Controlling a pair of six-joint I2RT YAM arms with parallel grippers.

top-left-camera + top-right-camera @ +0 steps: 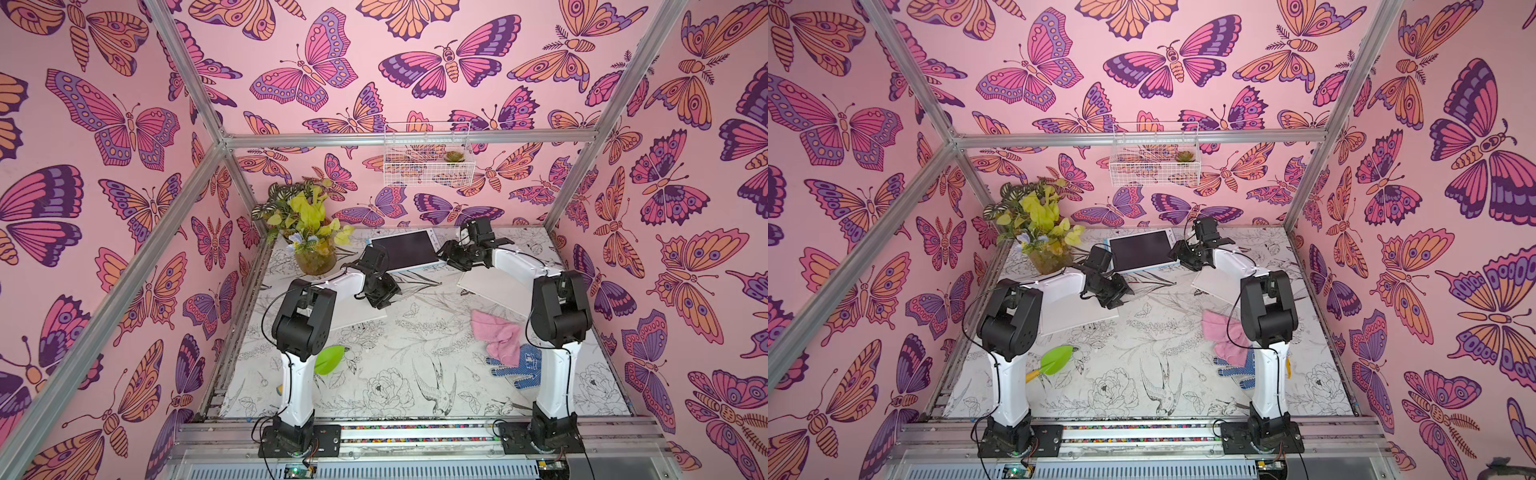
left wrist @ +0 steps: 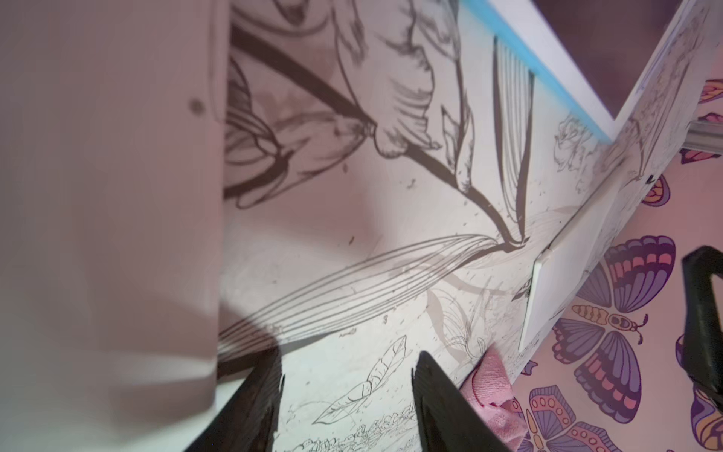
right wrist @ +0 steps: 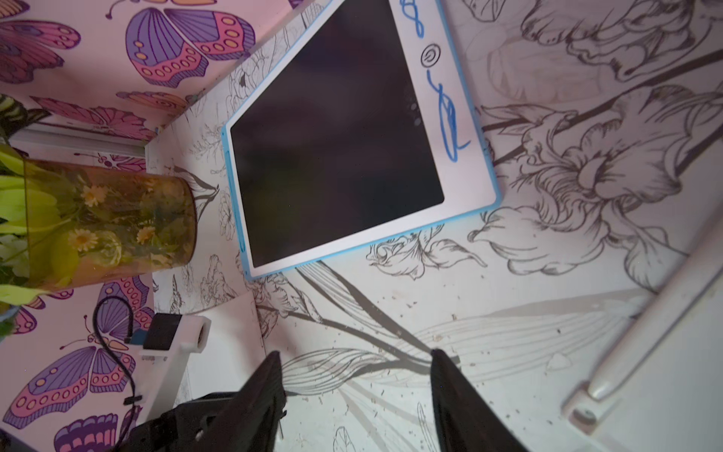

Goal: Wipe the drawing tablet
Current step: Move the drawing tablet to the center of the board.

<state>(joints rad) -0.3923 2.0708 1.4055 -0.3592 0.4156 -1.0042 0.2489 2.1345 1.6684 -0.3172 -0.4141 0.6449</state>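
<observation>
The drawing tablet lies flat at the back of the table, with a dark screen inside a white frame edged in blue. In the right wrist view the tablet carries blue pen scribbles on its white frame. My left gripper hovers open over the table, just in front of the tablet's left corner, with nothing between its fingers. My right gripper is open and empty beside the tablet's right edge. A crumpled pink cloth lies at front right, apart from both grippers.
A glass vase with a leafy plant stands left of the tablet. Flat white boards lie under the left arm and the right arm. A green trowel and a blue dotted glove lie nearer the front. A wire basket hangs on the back wall.
</observation>
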